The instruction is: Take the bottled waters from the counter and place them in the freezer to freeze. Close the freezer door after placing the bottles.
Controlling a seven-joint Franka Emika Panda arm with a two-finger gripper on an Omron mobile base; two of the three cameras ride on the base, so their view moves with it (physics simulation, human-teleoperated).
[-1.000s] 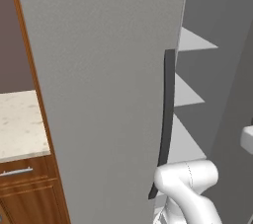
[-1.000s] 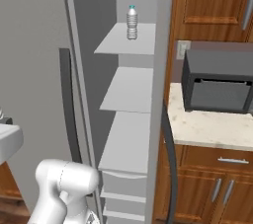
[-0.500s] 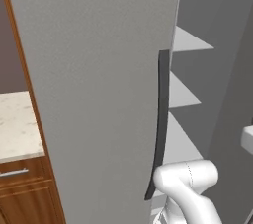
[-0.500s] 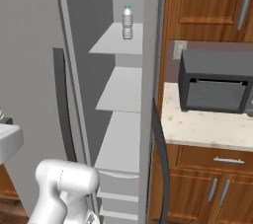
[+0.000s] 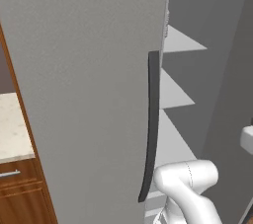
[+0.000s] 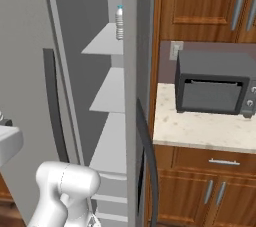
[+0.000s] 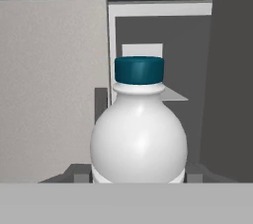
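Hand view: two-finger gripper (image 7: 138, 181) clamped on a clear teal-capped plastic bottle (image 7: 139, 129), upright before it, facing the open grey freezer's (image 7: 163, 35) white shelves for placing.

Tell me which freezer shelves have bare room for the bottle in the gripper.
The middle shelf and the shelf below it look bare. The top shelf already carries one bottle near its right side; its left part is free. The gripper holds the second bottle.
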